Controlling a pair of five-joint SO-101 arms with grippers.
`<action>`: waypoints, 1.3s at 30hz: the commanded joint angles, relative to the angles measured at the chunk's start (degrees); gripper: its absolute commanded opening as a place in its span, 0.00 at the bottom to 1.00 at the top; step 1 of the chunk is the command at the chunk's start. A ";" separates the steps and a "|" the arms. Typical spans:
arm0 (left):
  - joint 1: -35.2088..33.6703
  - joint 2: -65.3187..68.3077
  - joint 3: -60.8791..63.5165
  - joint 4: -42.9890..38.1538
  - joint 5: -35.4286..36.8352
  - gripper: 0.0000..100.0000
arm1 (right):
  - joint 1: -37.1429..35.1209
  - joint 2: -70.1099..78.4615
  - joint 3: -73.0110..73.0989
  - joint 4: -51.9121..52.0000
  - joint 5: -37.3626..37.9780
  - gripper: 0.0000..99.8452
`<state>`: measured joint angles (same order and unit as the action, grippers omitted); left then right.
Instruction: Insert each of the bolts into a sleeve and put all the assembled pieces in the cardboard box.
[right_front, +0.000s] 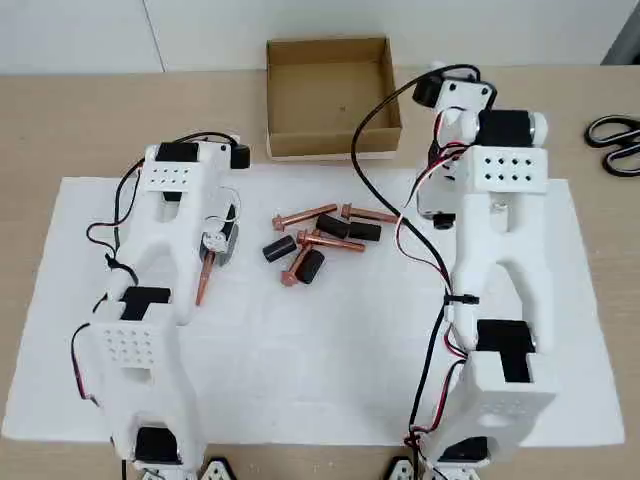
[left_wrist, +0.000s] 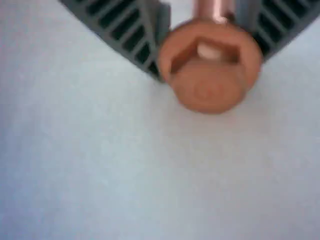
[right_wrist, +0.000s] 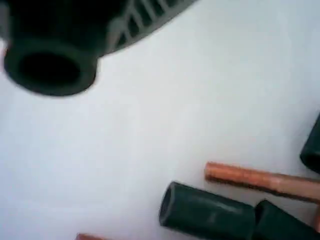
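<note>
a white mat (right_front: 300, 370) lies on a wooden table (right_front: 60, 120). at 9 o'clock from the mat's middle, the left gripper (right_front: 216, 243) is closed on a copper bolt (right_front: 205, 275). its ribbed fingers (left_wrist: 125, 30) press the shank from both sides, and the bolt sticks out toward 6 o'clock. in the middle lie the loose bolts (right_front: 305, 216) and the loose sleeves (right_front: 281, 249), several touching each other. at 12 o'clock from them the cardboard box (right_front: 320, 100) stands open, just beside the mat's edge. at 3 o'clock the right gripper (right_front: 441, 218) holds a black sleeve (right_wrist: 50, 65). scissors (right_front: 615, 140) lie at 2 o'clock, off the mat.
</note>
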<state>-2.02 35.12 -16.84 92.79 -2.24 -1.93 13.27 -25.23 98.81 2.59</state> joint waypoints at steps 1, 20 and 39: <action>-0.09 -0.53 0.22 -0.53 0.88 0.09 | 0.13 -2.59 -0.26 -0.04 0.62 0.00; 0.26 -1.23 -1.71 0.79 1.32 0.01 | 0.13 -3.12 -0.35 0.04 0.70 0.00; 0.26 -23.12 -16.66 7.74 1.32 0.01 | -0.13 -34.42 -0.26 0.04 0.44 0.00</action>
<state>-2.02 20.88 -30.81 99.47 -1.19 -2.02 -15.30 -25.23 99.08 2.59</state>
